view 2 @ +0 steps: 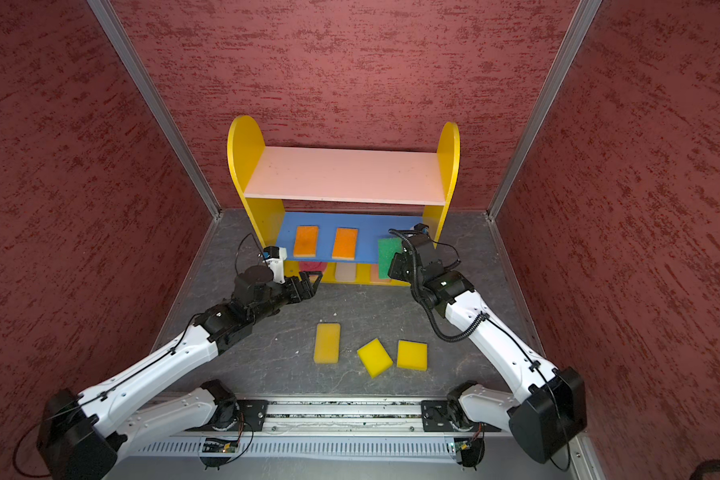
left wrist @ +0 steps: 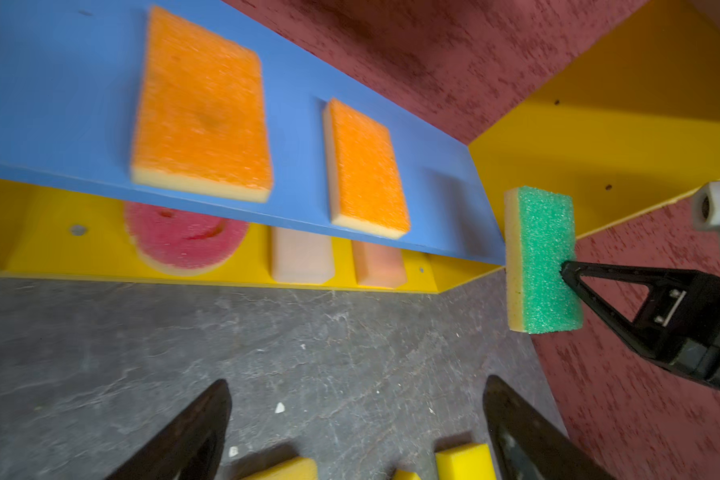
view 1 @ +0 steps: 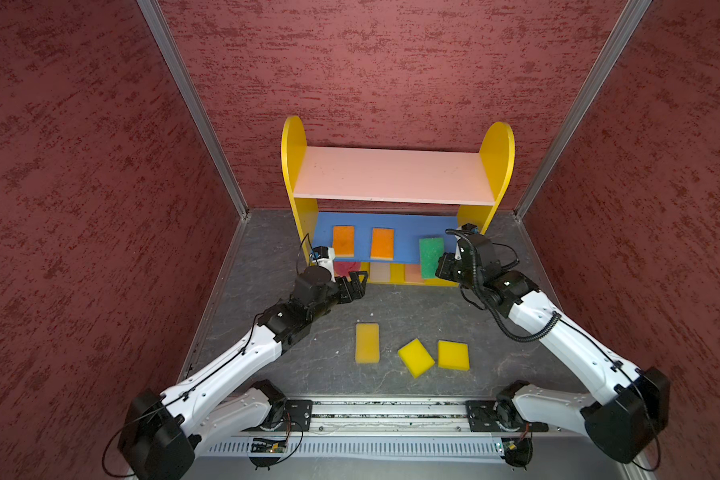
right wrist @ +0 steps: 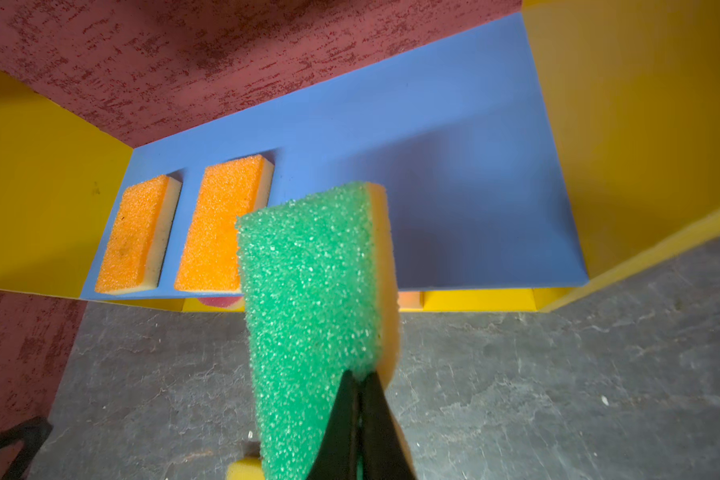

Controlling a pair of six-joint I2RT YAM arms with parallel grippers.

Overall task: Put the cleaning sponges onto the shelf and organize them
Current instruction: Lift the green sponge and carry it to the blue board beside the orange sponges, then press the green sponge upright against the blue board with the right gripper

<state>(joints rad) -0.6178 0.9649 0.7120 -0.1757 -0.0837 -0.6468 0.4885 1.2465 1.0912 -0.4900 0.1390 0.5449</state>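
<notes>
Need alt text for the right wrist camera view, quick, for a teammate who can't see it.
The right gripper is shut on a green-topped sponge, holding it in front of the shelf's blue middle board. Two orange sponges lie flat side by side on that board.

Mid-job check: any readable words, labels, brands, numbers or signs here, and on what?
No readable words, labels, brands or numbers in any view.
Only sign: a smiley face on the round pink sponge, on the shelf's bottom board.
Circuit boards at the front edge: any print too small to read.
</notes>
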